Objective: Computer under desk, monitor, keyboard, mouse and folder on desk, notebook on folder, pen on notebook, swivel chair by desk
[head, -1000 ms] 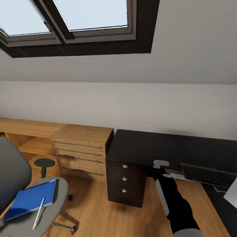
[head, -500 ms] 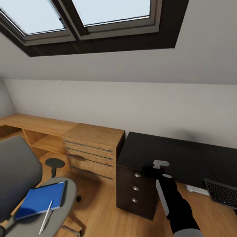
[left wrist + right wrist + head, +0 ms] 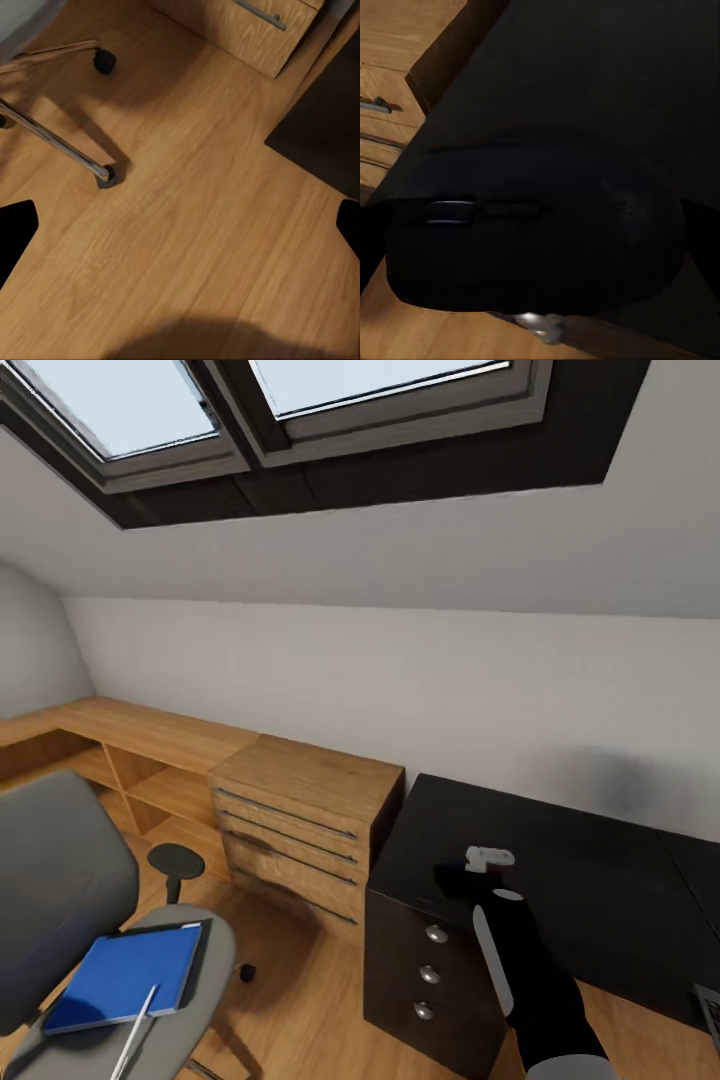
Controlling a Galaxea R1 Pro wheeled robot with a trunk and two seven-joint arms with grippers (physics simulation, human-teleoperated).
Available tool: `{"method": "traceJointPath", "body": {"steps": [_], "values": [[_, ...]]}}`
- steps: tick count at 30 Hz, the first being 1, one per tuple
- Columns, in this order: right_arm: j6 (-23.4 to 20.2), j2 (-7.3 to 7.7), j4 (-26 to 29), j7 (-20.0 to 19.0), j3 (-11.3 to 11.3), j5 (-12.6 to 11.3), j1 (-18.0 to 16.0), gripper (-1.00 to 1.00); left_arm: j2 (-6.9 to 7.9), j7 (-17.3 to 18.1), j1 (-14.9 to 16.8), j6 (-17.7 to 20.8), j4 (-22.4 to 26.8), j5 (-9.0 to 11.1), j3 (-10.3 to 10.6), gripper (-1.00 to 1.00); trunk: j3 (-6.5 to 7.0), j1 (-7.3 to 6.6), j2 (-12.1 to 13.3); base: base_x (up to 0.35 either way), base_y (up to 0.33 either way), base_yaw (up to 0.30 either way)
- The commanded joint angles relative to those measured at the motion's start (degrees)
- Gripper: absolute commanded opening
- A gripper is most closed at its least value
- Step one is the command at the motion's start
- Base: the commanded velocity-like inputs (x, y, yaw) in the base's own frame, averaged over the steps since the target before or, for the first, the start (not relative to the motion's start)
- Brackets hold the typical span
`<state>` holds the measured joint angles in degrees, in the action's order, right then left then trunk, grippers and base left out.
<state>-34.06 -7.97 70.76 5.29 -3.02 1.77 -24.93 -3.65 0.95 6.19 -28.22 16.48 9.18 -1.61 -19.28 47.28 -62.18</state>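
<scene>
Gripping the mouse [image 3: 536, 225] above the desk [image 3: 560, 860] — right hand [image 3: 470, 880].

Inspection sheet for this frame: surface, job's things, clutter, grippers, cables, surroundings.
Surface: black desk, keyboard partly in view at the right edge.
Job's things: blue folder on the swivel chair seat, pen lying across its edge; mouse held over the desk.
Clutter: the keyboard.
Grippers: right gripper shut on the mouse; left gripper open above the floor.
Cables: nothing seen.
Surroundings: wooden dresser, skylight, sloped wall.
</scene>
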Motion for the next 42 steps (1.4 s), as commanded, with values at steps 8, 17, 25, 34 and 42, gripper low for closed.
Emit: {"method": "traceJointPath", "body": {"steps": [8, 17, 25, 34, 42], "values": [[-0.31, 0.03, 0.03, -0.16, -0.06, 0.2, -0.03, -1.0, -0.1, 0.1, 0.05, -0.17, -0.04, 0.14, -0.15, 1.0, -0.16, 0.03, -0.04, 0.209, -0.215, 0.088], [-0.12, 0.37, -3.49, -0.43, -0.06, 0.24, -0.03, -1.0, -0.13, 0.17, 0.05, -0.17, -0.04, 0.14, -0.08, 1.0, -0.16, 0.03, -0.04, 0.093, -0.143, 0.007], [0.37, 0.41, -6.01, -0.5, 0.09, 0.33, -0.03, -1.0, -0.13, 0.19, 0.05, -0.17, -0.04, 0.14, -0.06, 1.0, -0.16, 0.03, -0.04, 0.009, -0.013, 0.0], [0.64, 0.41, -6.86, -2.61, 2.74, 0.34, -0.03, -1.0, -0.13, 0.19, 0.05, -0.17, -0.04, 0.14, -0.06, 1.0, -0.16, 0.03, -0.04, 0.0, -0.001, 0.0], [0.71, 0.41, -6.95, -3.02, 3.07, 0.34, -0.03, -1.0, -0.13, 0.19, 0.05, -0.17, -0.04, 0.14, -0.06, 1.0, -0.16, 0.03, -0.04, 0.001, 0.001, 0.0]]}}
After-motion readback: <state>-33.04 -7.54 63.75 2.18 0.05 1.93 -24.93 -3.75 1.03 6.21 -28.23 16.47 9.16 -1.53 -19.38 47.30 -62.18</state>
